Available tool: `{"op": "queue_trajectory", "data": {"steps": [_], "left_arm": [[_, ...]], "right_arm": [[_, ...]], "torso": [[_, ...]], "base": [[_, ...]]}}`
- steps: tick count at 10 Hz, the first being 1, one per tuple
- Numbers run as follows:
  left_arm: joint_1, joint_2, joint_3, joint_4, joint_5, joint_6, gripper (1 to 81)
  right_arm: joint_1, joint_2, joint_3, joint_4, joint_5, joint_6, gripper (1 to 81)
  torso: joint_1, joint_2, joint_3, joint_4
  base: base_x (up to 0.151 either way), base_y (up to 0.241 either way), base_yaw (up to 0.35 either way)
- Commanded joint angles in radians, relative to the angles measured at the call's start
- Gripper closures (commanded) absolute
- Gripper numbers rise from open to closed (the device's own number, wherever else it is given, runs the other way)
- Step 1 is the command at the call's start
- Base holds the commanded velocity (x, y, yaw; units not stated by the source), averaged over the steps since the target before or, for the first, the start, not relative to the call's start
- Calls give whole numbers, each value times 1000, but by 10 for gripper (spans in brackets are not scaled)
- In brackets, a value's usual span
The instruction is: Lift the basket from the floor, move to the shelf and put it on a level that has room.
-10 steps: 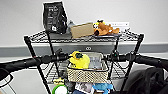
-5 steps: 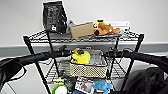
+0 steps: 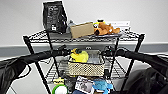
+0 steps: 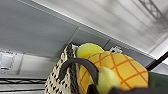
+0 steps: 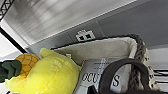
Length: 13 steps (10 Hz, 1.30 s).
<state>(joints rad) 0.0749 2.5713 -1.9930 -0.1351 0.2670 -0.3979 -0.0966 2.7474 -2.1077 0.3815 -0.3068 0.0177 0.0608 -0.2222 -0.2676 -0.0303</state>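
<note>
Currently: basket held at shelf, second level; placing step. Both arms at its ends; both grippers closed on it. Next: gentle, level lowering.

Both arms, left arm and right arm, slim, black, tubular, wrapped in loose black fabric sleeving behind the grippers. Thin black cable loops off left sleeve.

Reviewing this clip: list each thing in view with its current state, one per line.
basket: upright, held between both arms at the shelf's second tier
yellow plush toy: inside the basket
shelf: standing, top tier loaded
black bag: upright on top tier
</note>
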Motion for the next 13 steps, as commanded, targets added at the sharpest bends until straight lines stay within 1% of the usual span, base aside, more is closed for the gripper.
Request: {"op": "queue_trajectory", "data": {"steps": [1, 3, 6, 7, 8, 9, 10, 12, 13], "left_arm": [[-238, 41, -76, 48, -61, 7, 811], [-235, 46, -79, 58, -40, 7, 811], [-229, 31, -67, 60, -20, 10, 811], [-227, 23, -47, 61, -20, 10, 10], [-224, 21, -43, 63, -23, 8, 10], [-221, 20, -43, 65, -22, 8, 10], [-217, 20, -43, 61, -25, 8, 10], [-209, 17, -43, 61, -25, 8, 10], [-209, 12, -38, 60, -25, 8, 10]], "right_arm": [[217, 40, -78, -26, 21, -5, 811], [211, 40, -101, -30, 20, -7, 811], [212, 36, -92, -38, 14, -7, 811], [208, 33, -87, -39, 14, -7, 811], [211, 31, -87, -42, 12, -7, 811], [211, 28, -86, -41, -17, -7, 811], [209, 28, -87, -39, -28, -7, 811], [205, 28, -89, -38, -26, -7, 811], [203, 22, -86, -36, -26, -7, 10]], "torso": [[0, 0, 0, 0], [0, 0, 0, 0], [0, 0, 0, 0], [0, 0, 0, 0], [0, 0, 0, 0], [0, 0, 0, 0], [0, 0, 0, 0], [0, 0, 0, 0], [0, 0, 0, 0]], "base": [[0, 0, 0], [0, 0, 0], [0, 0, 0], [0, 0, 0], [0, 0, 0], [0, 0, 0], [0, 0, 0], [0, 0, 0], [0, 0, 0]]}}
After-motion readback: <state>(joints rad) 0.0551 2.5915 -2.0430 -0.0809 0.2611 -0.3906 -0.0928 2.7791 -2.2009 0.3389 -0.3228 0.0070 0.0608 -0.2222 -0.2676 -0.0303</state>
